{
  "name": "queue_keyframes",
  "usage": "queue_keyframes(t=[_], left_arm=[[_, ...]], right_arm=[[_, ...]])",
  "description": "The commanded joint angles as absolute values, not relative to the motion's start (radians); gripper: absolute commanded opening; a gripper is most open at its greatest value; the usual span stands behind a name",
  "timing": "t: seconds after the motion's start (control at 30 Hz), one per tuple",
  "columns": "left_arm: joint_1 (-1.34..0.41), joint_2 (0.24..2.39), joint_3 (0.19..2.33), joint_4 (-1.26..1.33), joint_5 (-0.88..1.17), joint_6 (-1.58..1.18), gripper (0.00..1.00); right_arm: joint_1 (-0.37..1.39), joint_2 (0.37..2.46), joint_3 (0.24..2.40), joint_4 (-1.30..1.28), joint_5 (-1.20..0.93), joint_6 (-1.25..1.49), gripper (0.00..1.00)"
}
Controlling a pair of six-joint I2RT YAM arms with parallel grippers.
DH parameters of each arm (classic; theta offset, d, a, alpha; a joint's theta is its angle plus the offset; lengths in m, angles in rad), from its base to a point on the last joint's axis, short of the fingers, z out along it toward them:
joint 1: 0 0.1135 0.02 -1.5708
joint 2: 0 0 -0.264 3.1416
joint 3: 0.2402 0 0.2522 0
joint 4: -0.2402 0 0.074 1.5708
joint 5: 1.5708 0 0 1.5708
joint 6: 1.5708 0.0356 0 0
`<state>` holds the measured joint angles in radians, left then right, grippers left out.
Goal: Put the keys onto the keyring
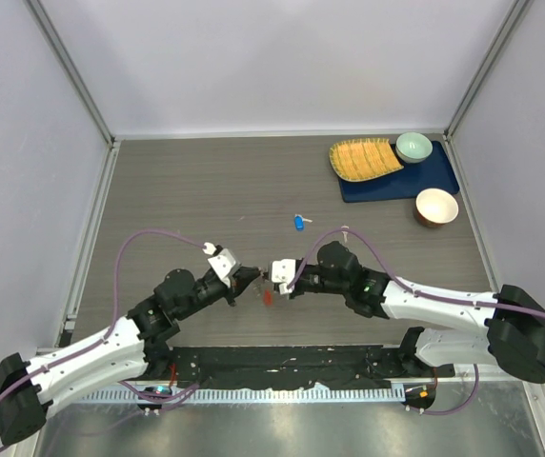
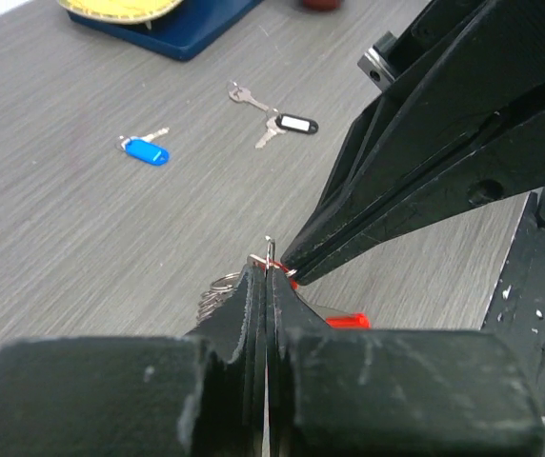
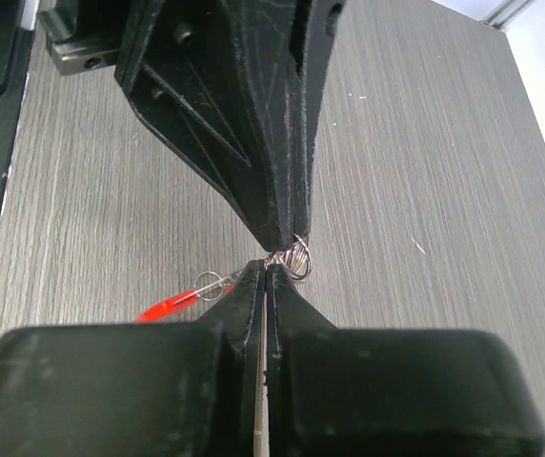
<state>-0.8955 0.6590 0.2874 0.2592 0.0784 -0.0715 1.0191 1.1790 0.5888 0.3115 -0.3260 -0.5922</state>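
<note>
Silvery wire keyring (image 3: 296, 257), red fob (image 3: 163, 307) dangling, pinched between left hand (image 2: 267, 271) and right hand (image 3: 265, 274), both pressed together, tip to tip over grey counter (image 2: 82, 238), blue-headed key (image 2: 145, 150), black-headed key (image 2: 294, 124), plain silver key (image 2: 244, 95) lying loose beyond

table (image 1: 206, 190) grey-brown, fine wood grain | keyring (image 3: 296, 257) silvery, fob (image 3: 163, 307) red | blue-headed key (image 2: 145, 150) | black-headed key (image 2: 294, 124), white label | mat (image 1: 425, 183) navy | plate (image 1: 363, 159) yellow, ribbed | green bowl (image 1: 413, 147) pale | brown bowl (image 1: 436, 207), cream inside
</note>
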Motion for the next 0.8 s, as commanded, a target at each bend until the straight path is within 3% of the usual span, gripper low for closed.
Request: queue_keyframes(t=[0.0,0.2,0.43,0.47,0.77], left_arm=[[-0.896,0.655,0.256,0.546,0.023,-0.080,0.00],[-0.894,0.690,0.210,0.696,0.011,-0.066,0.00],[-0.896,0.689,0.187,0.736,0.026,-0.025,0.00],[-0.894,0.686,0.186,0.735,0.026,-0.020,0.00],[-0.896,0.669,0.175,0.750,0.035,0.026,0.00]], right_arm=[[1.029,1.186,0.557,0.485,-0.321,-0.474,0.02],[1.028,1.187,0.534,0.528,-0.305,-0.361,0.05],[0.962,1.126,0.621,0.326,-0.305,-0.276,0.18],[0.939,1.115,0.632,0.305,-0.358,-0.253,0.23],[0.683,1.114,0.690,0.281,-0.731,-0.123,0.32]])
